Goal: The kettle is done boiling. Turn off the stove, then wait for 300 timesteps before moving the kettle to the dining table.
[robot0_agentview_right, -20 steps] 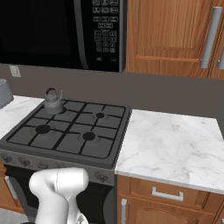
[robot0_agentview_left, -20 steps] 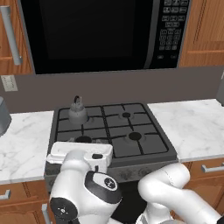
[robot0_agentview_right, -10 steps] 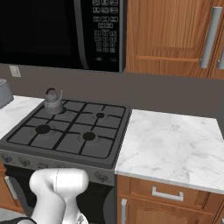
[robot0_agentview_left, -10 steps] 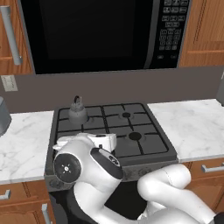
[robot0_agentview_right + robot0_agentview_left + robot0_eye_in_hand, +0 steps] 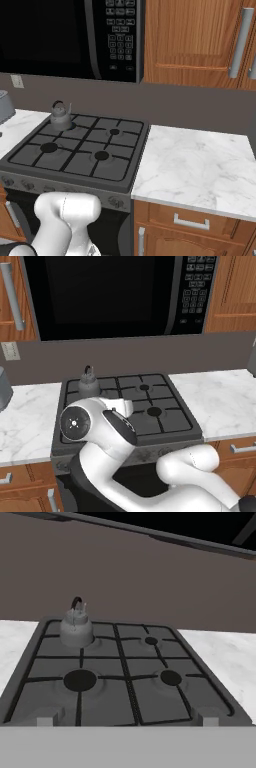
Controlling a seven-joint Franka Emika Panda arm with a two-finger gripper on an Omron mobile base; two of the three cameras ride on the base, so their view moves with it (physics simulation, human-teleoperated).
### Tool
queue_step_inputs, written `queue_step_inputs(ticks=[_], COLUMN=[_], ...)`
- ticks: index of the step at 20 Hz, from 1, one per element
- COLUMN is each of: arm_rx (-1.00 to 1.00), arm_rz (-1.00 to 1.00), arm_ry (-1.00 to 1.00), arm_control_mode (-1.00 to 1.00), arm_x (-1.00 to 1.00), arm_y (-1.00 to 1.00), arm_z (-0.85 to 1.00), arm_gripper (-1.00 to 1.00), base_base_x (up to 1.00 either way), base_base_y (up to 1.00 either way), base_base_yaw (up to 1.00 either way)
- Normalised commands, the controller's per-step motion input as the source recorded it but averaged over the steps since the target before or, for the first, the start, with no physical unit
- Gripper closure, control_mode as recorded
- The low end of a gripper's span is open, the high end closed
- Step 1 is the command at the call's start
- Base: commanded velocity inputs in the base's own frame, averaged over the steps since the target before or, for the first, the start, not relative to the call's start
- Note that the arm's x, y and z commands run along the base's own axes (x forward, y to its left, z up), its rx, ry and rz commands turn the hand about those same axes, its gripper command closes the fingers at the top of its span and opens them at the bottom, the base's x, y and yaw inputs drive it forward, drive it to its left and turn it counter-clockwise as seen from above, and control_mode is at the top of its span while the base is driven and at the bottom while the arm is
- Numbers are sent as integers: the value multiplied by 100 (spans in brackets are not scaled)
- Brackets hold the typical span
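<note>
- The gripper (image 5: 128,721) has its jaws spread wide with nothing between them — the two tips rise far apart at the bottom of the hand view, low over the front edge of the stove (image 5: 127,682) and aimed at the back wall.
- The kettle (image 5: 76,629) sits on the back-left burner, well apart from the tips; it is untouched.
- Judged from this, the task is past its start: the first step, turning the stove off, looks already done, since the hand is above the cooktop, not at the front knobs (image 5: 116,202). The wait looks over; the grasp of the kettle and the carry to the dining table both remain.
- The right base view shows the knob row along the stove's front panel, the marble counter (image 5: 192,160) to the right and the toaster (image 5: 4,107) at far left.
- The left base view has the arm (image 5: 100,426) covering the stove's front left — yet the kettle stays clear behind it, with the microwave (image 5: 115,296) above.
</note>
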Motion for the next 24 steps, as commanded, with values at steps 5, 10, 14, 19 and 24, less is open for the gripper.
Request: queue_step_inputs(ticks=[5, 10, 14, 19, 24], arm_rx=[0, 0, 0, 0, 0], arm_rz=[0, 0, 0, 0, 0], arm_ry=[3, 7, 10, 10, 9], arm_control_mode=[-100, -100, -100, -100, -100], arm_x=[21, 27, 31, 34, 37], arm_y=[0, -7, -5, -3, -1], arm_z=[0, 0, 0, 0, 0], arm_gripper=[-100, -100, -100, -100, -100], base_base_x=[0, 0, 0, 0, 0], base_base_y=[0, 0, 0, 0, 0], base_base_yaw=[0, 0, 0, 0, 0])
